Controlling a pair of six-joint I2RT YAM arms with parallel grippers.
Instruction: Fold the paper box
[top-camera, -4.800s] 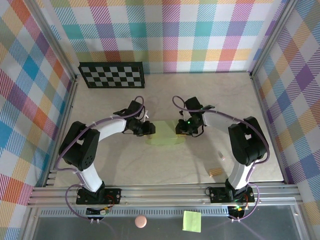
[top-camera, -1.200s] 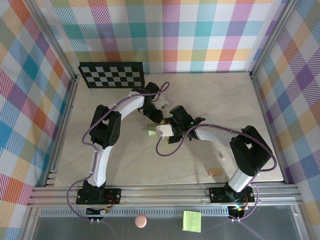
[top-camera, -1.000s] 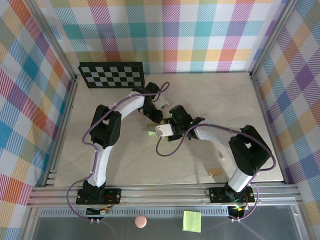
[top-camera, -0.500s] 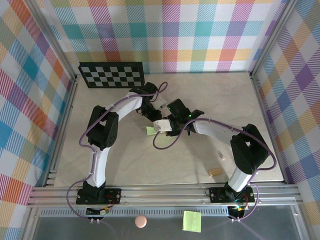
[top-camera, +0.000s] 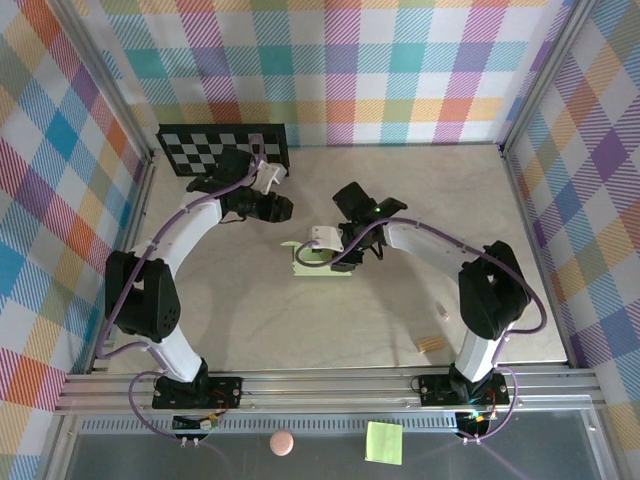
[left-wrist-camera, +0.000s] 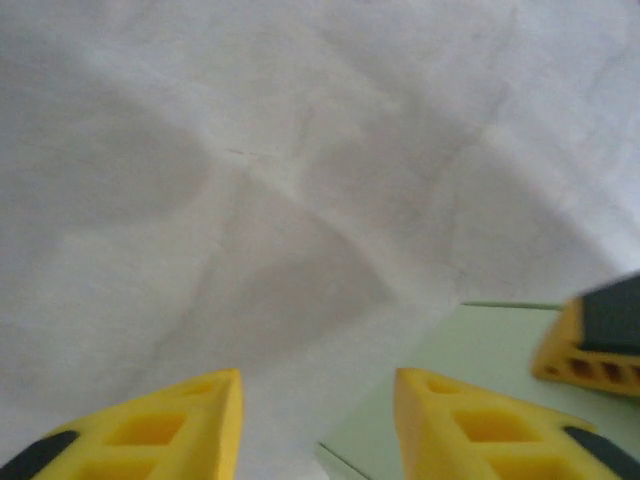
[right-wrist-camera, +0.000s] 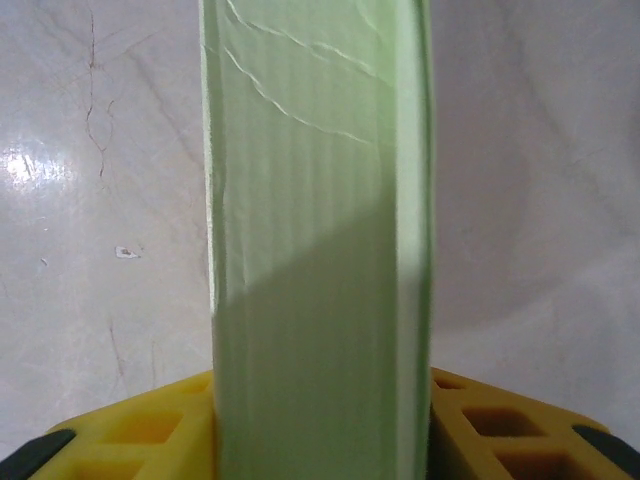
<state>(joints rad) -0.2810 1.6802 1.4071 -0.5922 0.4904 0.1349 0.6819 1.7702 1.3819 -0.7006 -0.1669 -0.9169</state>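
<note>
Light, thin, easily creased card, this box (top-camera: 318, 262); the right tool (right-wrist-camera: 320, 420) opens with its fingers either side of the card, the left tool (left-wrist-camera: 315, 420) hangs open near the box. Hold by creases.

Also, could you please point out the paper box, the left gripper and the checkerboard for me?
paper box (right-wrist-camera: 310, 250), right wrist view, middle of the card face.
left gripper (left-wrist-camera: 315, 395), left wrist view, gap midway between its yellow fingertips.
checkerboard (top-camera: 190, 145), top view, its left half.
</note>
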